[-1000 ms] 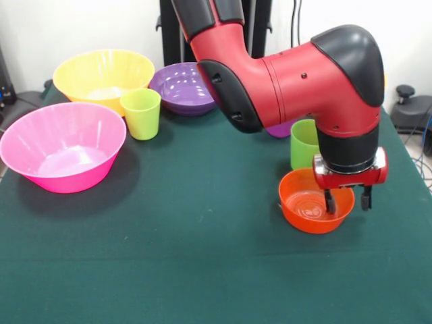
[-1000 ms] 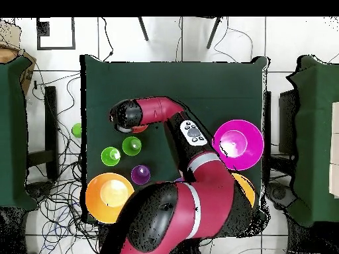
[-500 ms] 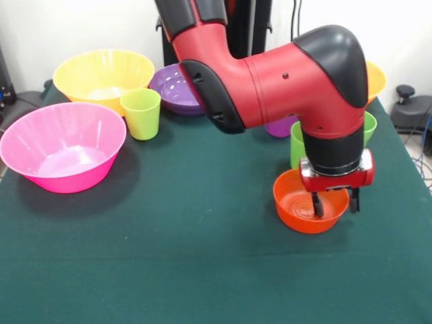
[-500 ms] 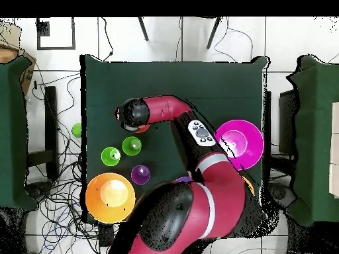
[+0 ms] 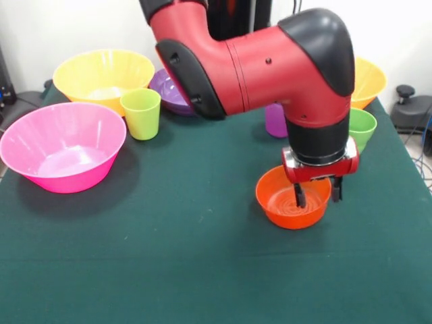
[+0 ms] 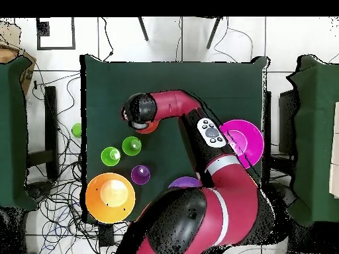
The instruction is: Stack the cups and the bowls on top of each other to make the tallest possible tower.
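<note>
Small orange bowl (image 5: 291, 200) is straddled at its far-right rim by open gripper (image 5: 317, 196), one finger inside, one outside, on the cloth near table's (image 5: 169, 270) right side. Risk: thin rim to grip, so bowl could be tilted or dropped if lifted.

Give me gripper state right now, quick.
Gripper: open at the small orange bowl, one finger inside the rim, one outside.
</note>
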`<act>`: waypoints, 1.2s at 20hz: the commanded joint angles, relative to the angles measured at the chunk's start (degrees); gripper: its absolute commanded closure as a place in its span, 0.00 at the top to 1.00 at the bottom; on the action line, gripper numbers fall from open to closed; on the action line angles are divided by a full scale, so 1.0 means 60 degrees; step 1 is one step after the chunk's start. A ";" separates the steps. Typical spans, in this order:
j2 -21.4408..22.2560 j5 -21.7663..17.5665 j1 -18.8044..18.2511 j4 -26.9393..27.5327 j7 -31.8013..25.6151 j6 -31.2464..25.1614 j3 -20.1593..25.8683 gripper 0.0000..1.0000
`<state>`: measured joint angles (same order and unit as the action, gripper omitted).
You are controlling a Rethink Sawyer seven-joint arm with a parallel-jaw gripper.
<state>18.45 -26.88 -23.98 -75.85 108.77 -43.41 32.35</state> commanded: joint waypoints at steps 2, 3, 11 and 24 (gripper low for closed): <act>0.0591 -0.0821 0.0184 0.0013 -0.2658 -0.1227 0.0080 1.00; 0.0577 -0.0857 0.0182 0.0058 -0.2692 -0.1250 0.0085 1.00; 0.0460 -0.0992 0.0025 0.0131 -0.2941 -0.1263 0.0150 1.00; 0.0590 -0.1536 0.0619 -0.0311 -0.1511 -0.0433 -0.0243 1.00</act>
<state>22.63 -30.93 -23.01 -75.87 108.74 -45.98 32.35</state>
